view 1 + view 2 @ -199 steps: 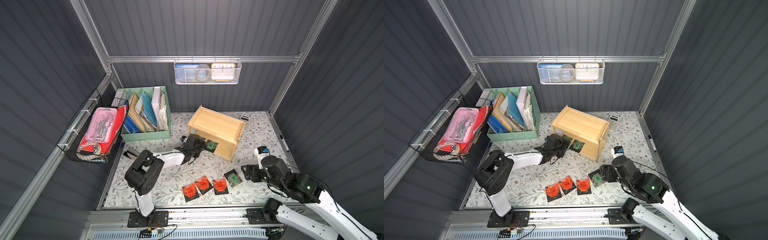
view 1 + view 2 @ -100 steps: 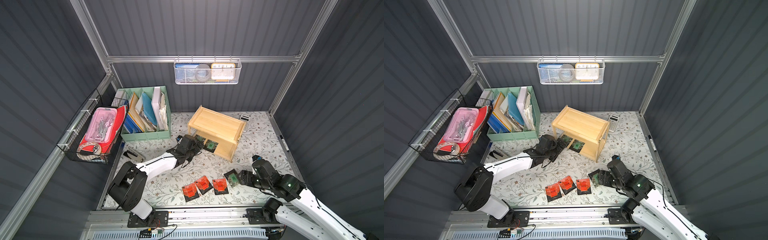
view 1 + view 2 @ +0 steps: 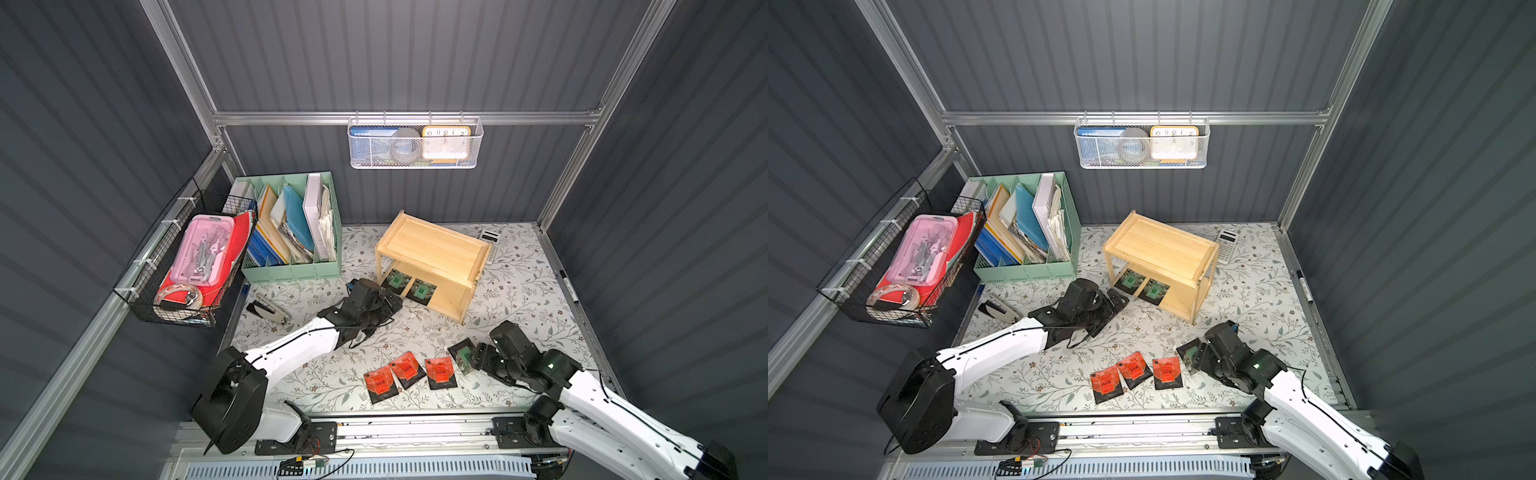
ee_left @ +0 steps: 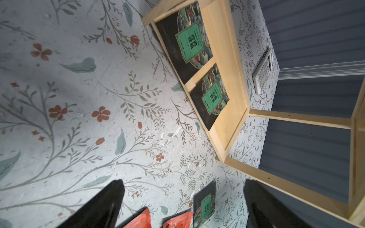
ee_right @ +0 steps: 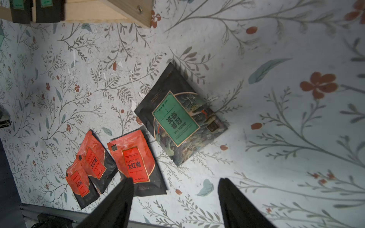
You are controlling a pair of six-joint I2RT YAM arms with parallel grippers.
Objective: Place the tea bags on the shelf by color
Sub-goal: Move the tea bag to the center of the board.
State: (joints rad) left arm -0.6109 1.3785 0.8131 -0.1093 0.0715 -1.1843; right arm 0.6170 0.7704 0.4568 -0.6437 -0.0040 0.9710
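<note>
Carefully, I am aiming my right gripper, jaws apart, squarely at the green tea bag just left of it, my left gripper gaping empty.

The tabletop is wearing a pale print of sage leaves and rust-red flowers. The shelf is showing light natural wood. The green tea bags are pairing black with green labels, the red tea bags black with red-orange. My left tool and right tool are showing black.
</note>
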